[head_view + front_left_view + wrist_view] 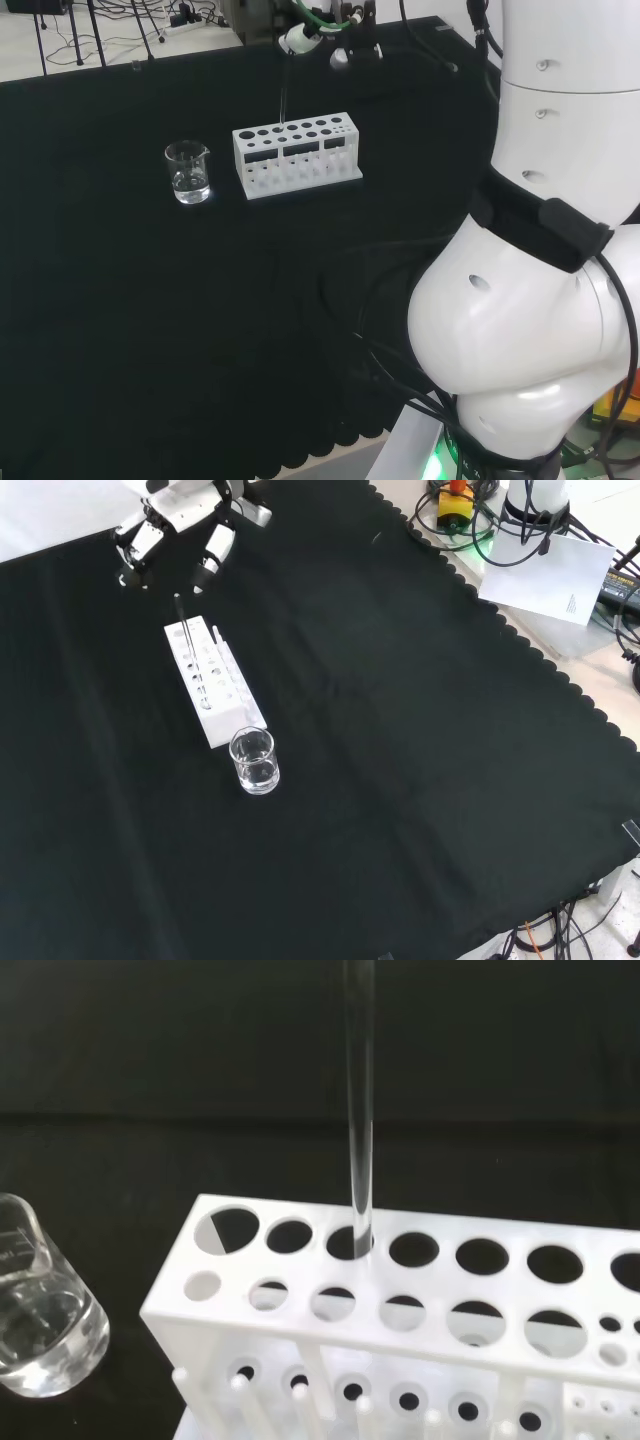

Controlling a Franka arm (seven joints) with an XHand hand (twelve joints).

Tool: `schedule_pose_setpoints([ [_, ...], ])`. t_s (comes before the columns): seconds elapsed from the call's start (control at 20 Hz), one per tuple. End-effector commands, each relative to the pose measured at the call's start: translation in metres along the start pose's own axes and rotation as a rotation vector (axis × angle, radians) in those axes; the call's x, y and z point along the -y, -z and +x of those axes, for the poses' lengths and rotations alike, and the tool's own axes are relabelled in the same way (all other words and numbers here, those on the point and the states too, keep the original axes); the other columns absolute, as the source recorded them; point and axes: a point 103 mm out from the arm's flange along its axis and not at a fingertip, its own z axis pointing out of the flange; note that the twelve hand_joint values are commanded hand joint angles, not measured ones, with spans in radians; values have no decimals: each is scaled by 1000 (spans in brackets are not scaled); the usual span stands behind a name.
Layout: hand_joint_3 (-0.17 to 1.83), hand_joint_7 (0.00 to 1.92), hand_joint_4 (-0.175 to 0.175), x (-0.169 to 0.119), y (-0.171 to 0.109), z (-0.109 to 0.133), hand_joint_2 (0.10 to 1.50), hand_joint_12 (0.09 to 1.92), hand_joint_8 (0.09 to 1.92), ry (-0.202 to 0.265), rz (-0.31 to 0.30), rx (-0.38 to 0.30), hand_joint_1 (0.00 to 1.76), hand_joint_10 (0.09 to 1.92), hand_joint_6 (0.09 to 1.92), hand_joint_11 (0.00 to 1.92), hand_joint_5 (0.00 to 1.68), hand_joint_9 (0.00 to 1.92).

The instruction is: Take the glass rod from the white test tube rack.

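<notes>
The glass rod (pixel 359 1110) stands upright in one hole of the back row of the white test tube rack (pixel 400 1310), its lower end at the hole's mouth in the wrist view, not yet drawn up, though how far its tip still reaches inside cannot be told. In the front view the rod (pixel 183 620) rises from the rack's (pixel 212 680) far end, towards the bench's (pixel 400 780) far left corner, and the hand (pixel 175 525) hangs above it with its fingers curled downward on either side of the rod's top. The fingertips do not yet pinch the rod; the head view shows the thin rod (pixel 284 105) running up towards the hand (pixel 320 35) near the bench's far edge. A glass beaker (pixel 254 760) holding some clear liquid stands just beside the rack's near end. The step in hand appears to be the approach to the rod. The next move calls for bringing the open fingers to the rod's top and closing them on it, before a straight vertical pull until the tip clears the hole, since any sideways drift could lever the rod against the rim or tip the rack towards the beaker.
</notes>
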Motion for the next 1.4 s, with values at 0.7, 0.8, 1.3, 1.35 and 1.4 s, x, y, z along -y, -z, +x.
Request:
schedule_pose_setpoints([
  [0.7,-175,967,-162,-12,-32,-5,1165,1318,797,18,-53,-24,783,686,772,529,551,1044],
  [0.8,-175,1053,-171,-14,-31,-2,1164,1281,800,31,-67,-27,825,686,842,630,601,1130],
  [1.3,-175,1172,-175,-15,-30,0,1171,1208,784,46,-72,-15,934,672,886,815,678,1270],
  [1.35,-175,1177,-175,-16,-30,1,1171,1203,782,50,-69,-16,939,669,887,825,679,1278],
  [1.4,-175,1181,-175,-17,-31,1,1171,1201,781,51,-67,-16,944,667,888,833,680,1284],
])
